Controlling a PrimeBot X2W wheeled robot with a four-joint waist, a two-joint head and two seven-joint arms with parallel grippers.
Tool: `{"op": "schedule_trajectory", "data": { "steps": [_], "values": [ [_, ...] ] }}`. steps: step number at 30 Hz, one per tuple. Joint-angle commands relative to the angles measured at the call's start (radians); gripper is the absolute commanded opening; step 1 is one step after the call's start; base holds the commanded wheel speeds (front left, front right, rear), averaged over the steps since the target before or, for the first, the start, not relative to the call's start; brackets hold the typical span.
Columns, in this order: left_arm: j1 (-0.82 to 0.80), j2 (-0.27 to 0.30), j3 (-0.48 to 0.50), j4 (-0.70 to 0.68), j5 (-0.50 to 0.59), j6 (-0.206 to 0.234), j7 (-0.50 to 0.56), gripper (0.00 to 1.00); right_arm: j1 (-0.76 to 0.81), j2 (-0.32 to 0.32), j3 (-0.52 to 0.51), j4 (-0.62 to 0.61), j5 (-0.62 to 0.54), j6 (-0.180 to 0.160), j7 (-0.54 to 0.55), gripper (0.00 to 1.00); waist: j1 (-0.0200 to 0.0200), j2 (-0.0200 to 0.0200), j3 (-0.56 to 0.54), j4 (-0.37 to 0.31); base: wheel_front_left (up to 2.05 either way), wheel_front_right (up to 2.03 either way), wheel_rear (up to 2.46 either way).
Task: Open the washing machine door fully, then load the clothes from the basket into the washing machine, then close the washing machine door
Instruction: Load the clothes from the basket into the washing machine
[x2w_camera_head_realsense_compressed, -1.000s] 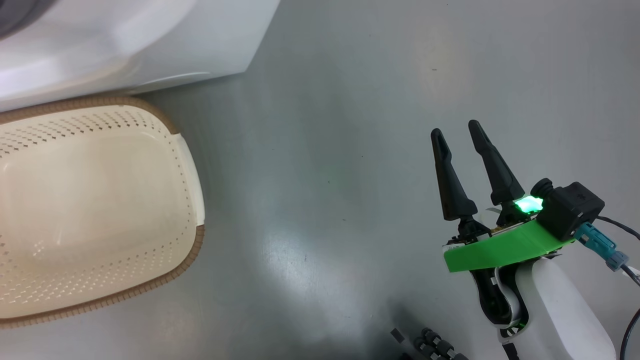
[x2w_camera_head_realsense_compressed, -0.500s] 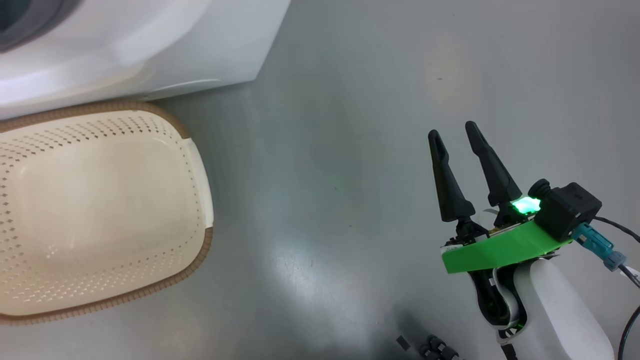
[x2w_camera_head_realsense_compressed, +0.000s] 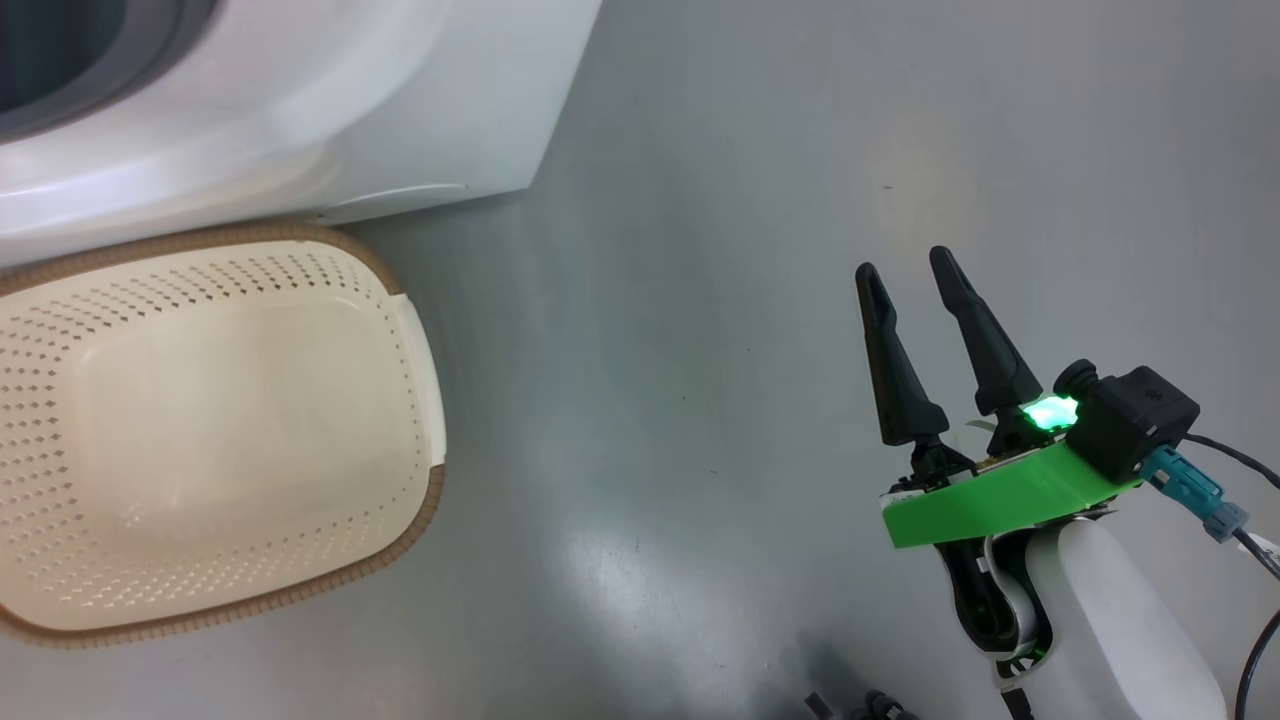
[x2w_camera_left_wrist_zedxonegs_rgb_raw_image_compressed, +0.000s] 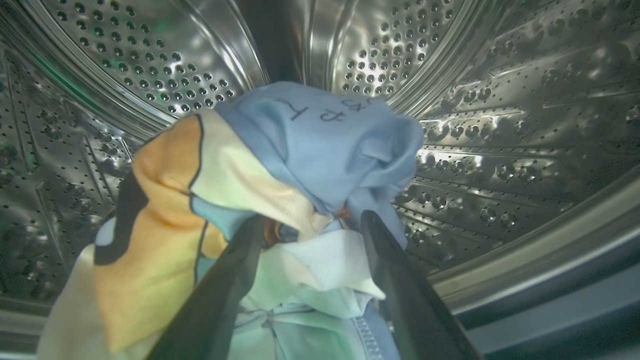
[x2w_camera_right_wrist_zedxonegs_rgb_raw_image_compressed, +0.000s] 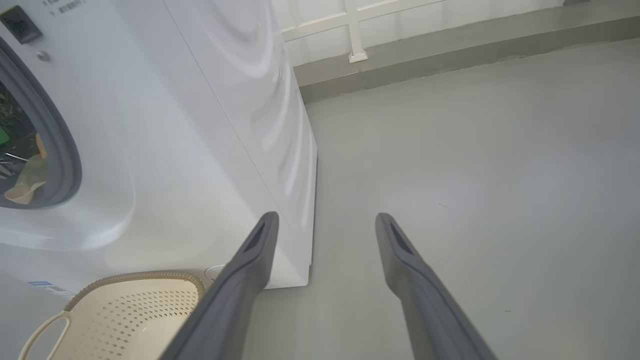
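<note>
Inside the steel perforated drum (x2w_camera_left_wrist_zedxonegs_rgb_raw_image_compressed: 500, 100) of the washing machine (x2w_camera_head_realsense_compressed: 300, 100), my left gripper (x2w_camera_left_wrist_zedxonegs_rgb_raw_image_compressed: 312, 220) stands open. The clothes (x2w_camera_left_wrist_zedxonegs_rgb_raw_image_compressed: 310, 145), light blue with an orange and cream print, are bunched between and over its fingers. In the right wrist view the washing machine (x2w_camera_right_wrist_zedxonegs_rgb_raw_image_compressed: 200, 125) shows its grey ring (x2w_camera_right_wrist_zedxonegs_rgb_raw_image_compressed: 65, 150) with a bit of cloth behind it. The basket (x2w_camera_head_realsense_compressed: 300, 235) sits on the floor against the machine's front with nothing in it; its rim (x2w_camera_right_wrist_zedxonegs_rgb_raw_image_compressed: 135, 277) shows low in the right wrist view. My right gripper (x2w_camera_head_realsense_compressed: 905, 262) (x2w_camera_right_wrist_zedxonegs_rgb_raw_image_compressed: 326, 216) hangs open over the floor, holding nothing. The washing machine door is out of view.
Grey floor (x2w_camera_head_realsense_compressed: 700, 300) stretches right of the machine and basket. A wall base with a white frame (x2w_camera_right_wrist_zedxonegs_rgb_raw_image_compressed: 355, 30) runs along the back. A cable (x2w_camera_head_realsense_compressed: 1250, 460) trails from my right wrist. Dark parts of my base (x2w_camera_head_realsense_compressed: 880, 708) show at the bottom edge.
The head camera has moved, so machine and basket sit further right and lower in its view. My right gripper keeps its open pose.
</note>
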Motion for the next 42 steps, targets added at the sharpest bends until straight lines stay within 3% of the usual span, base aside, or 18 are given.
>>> {"op": "schedule_trajectory", "data": {
  "steps": [1, 9, 14, 25, 42],
  "values": [
    [-0.017, 0.044, 0.005, -0.024, -0.013, 0.001, -0.01, 1.0, 0.014, -0.004, 0.015, -0.016, -0.003, 0.006, -0.008, 1.0, 0.0, -0.0001, -0.002, 0.002, 0.0, 0.0, 0.0],
    [0.061, 0.04, -0.009, -0.111, -0.123, 0.001, -0.068, 1.0, 0.019, -0.004, 0.002, -0.015, -0.011, 0.006, -0.008, 1.0, 0.0, -0.0001, -0.024, 0.021, 0.0, 0.0, 0.0],
    [0.141, 0.046, 0.074, -0.24, -0.149, 0.001, -0.071, 1.0, 0.02, -0.004, -0.01, -0.017, -0.02, 0.006, -0.008, 1.0, 0.0, -0.0001, -0.042, 0.04, 0.0, 0.0, 0.0],
    [0.379, -0.033, 0.313, -0.457, -0.02, 0.001, -0.071, 1.0, 0.039, -0.011, -0.026, -0.007, -0.029, 0.006, -0.008, 1.0, 0.0, -0.0001, -0.11, 0.074, 0.0, 0.0, 0.0],
    [0.682, -0.115, 0.433, -0.596, 0.095, 0.001, -0.071, 1.0, 0.091, -0.065, -0.064, 0.019, -0.023, 0.006, -0.008, 1.0, 0.0, -0.0001, -0.256, 0.134, 0.0, 0.0, 0.0]
  ]
}}
